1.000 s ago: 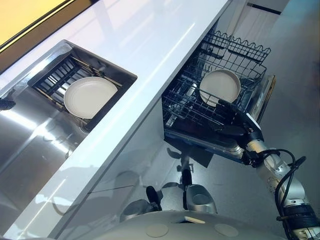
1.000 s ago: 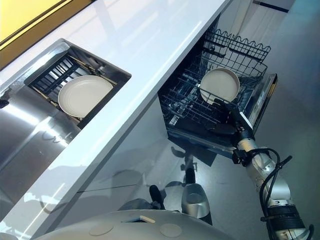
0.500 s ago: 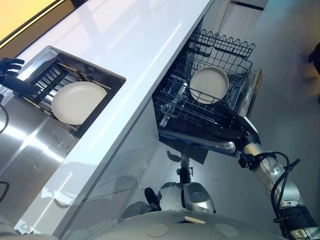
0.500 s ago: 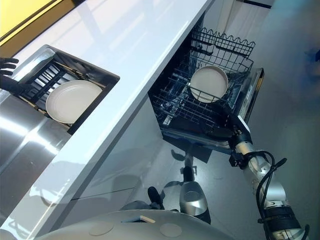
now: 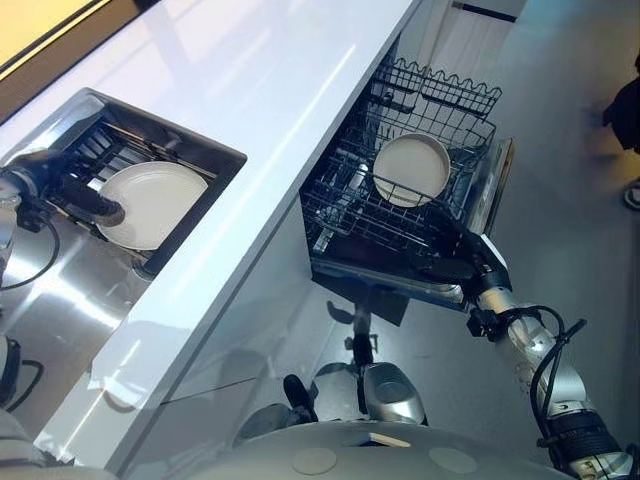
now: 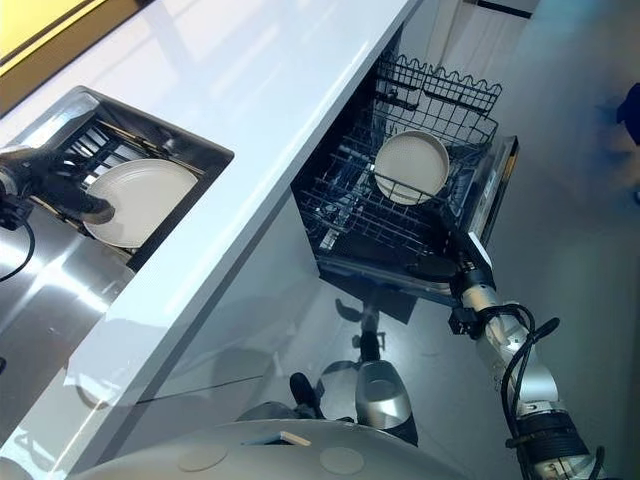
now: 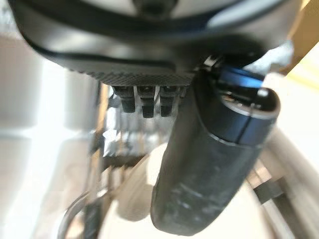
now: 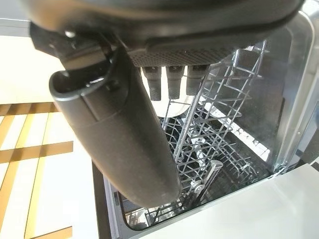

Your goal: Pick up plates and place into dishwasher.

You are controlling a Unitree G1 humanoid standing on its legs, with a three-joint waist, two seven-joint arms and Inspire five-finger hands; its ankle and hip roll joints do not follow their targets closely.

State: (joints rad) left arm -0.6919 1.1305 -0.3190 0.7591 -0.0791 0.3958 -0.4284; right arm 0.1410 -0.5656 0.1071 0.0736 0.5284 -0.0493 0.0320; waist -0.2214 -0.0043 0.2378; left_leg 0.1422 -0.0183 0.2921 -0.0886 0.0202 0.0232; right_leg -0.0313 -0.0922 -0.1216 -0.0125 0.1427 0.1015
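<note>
A white plate lies on a dark slatted rack in the sink. My left hand reaches in from the left, open, its fingertips at the plate's left rim; the left wrist view shows the pale plate just past the thumb. A second white plate lies in the pulled-out dishwasher rack. My right hand hovers open and empty at the rack's near right corner, apart from that plate. Its wrist view looks into the wire rack.
A long white counter runs between the sink and the dishwasher. The dishwasher door hangs open to the right of the rack. A person stands on the floor at the far right.
My left hand has come from the sink's left edge to the plate's left rim. My right hand has stayed about where it was at the dishwasher rack. The camera has shifted.
</note>
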